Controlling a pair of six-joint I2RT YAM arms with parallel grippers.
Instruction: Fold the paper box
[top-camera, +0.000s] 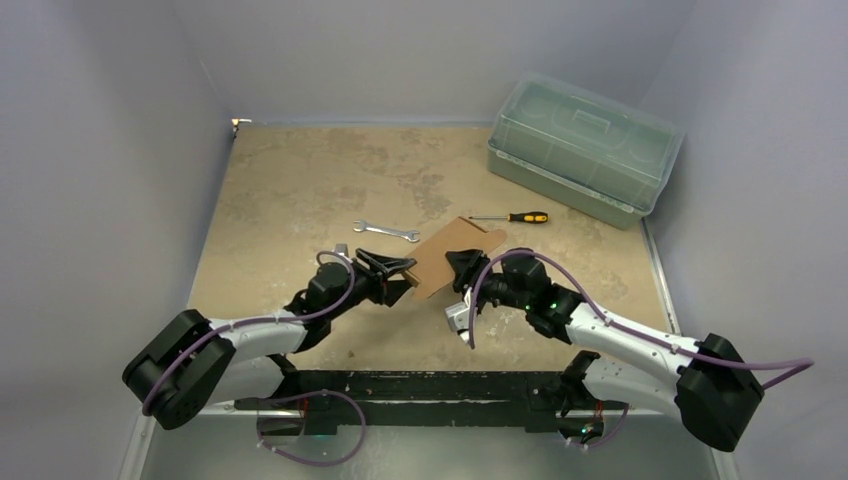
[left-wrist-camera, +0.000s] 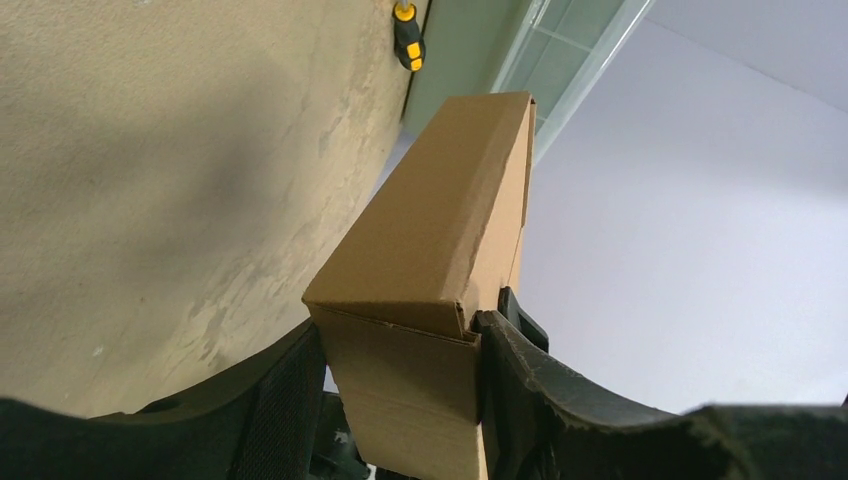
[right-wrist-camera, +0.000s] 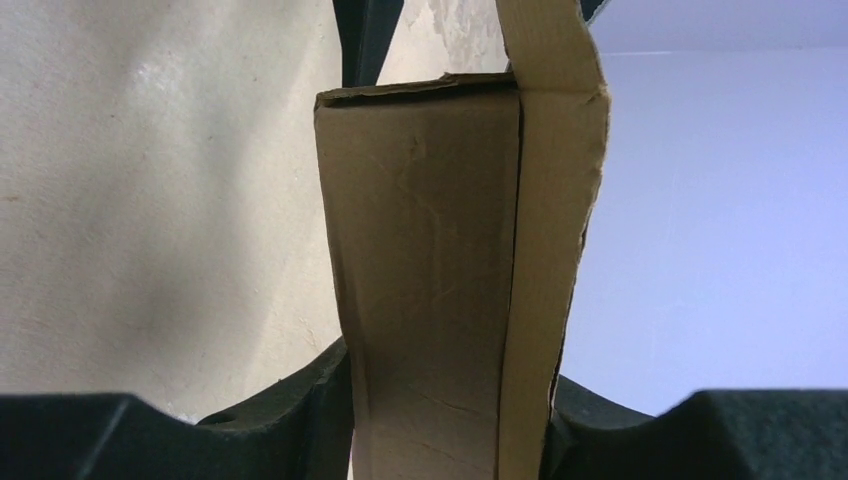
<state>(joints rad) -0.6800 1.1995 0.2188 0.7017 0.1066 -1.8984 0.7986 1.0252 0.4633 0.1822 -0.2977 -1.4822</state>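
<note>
The paper box (top-camera: 455, 255) is a brown cardboard piece, folded into a long flat rectangular shape and held above the table between both arms. My left gripper (top-camera: 405, 275) is shut on its near-left end. In the left wrist view both fingers press the box's (left-wrist-camera: 430, 230) sides around the left gripper (left-wrist-camera: 400, 335). My right gripper (top-camera: 462, 268) meets the box from the right. In the right wrist view the box (right-wrist-camera: 430, 250) fills the gap of the right gripper (right-wrist-camera: 450, 370), one finger on the box wall and the other on a side flap (right-wrist-camera: 555, 200).
A translucent green lidded bin (top-camera: 585, 150) stands at the back right. A yellow-and-black screwdriver (top-camera: 515, 217) and a small wrench (top-camera: 385, 232) lie on the table just behind the box. White walls close in the table on the left, back and right.
</note>
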